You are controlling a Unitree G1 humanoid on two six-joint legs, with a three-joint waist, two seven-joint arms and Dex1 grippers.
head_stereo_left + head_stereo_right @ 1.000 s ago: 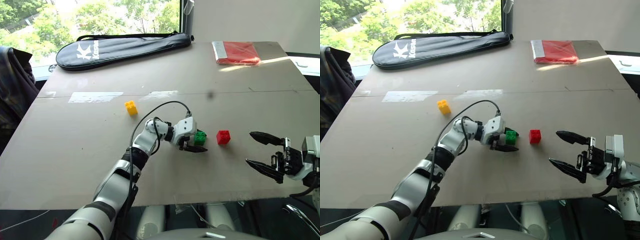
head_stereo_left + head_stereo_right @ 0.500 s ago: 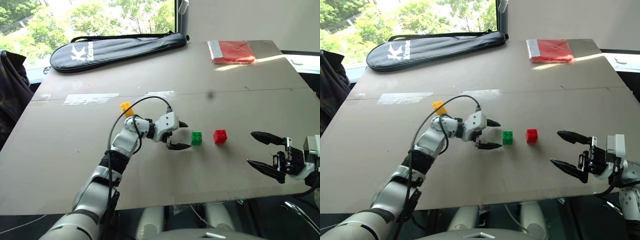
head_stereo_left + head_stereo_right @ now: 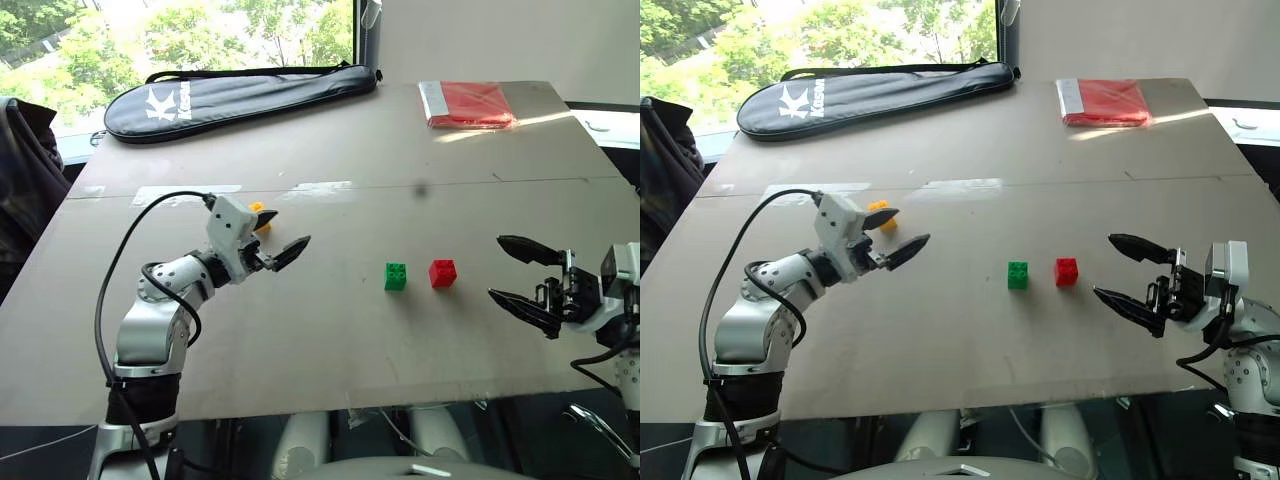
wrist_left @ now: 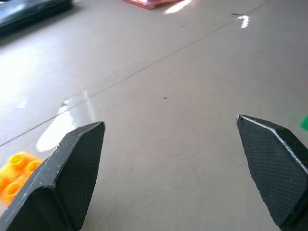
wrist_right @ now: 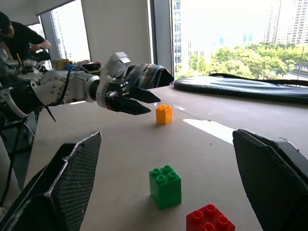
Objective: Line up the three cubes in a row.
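Observation:
The green cube (image 3: pixel 396 276) and the red cube (image 3: pixel 442 273) stand side by side, a small gap apart, right of the table's middle. The yellow cube (image 3: pixel 262 211) sits farther left and a bit farther back, partly hidden by a finger (image 3: pixel 292 249) of my left gripper (image 3: pixel 285 230). That gripper is open and empty, hovering just beside the yellow cube and pointing right and toward the back, at bare table. My right gripper (image 3: pixel 497 267) is open and empty, right of the red cube and aimed at it. The right wrist view shows the green cube (image 5: pixel 165 186), the red cube (image 5: pixel 210 219) and the yellow cube (image 5: pixel 164 114).
A long black racket bag (image 3: pixel 240 95) lies along the table's far left edge. A flat red packet (image 3: pixel 472 103) rests at the far right corner. A dark jacket (image 3: pixel 25 170) hangs left of the brown table (image 3: pixel 320 340). A person (image 5: pixel 17 38) sits in the background.
My left gripper let go of the green cube, opened wide and drew back left and upward to beside the yellow cube. The green cube stays next to the red one. The right gripper barely moved.

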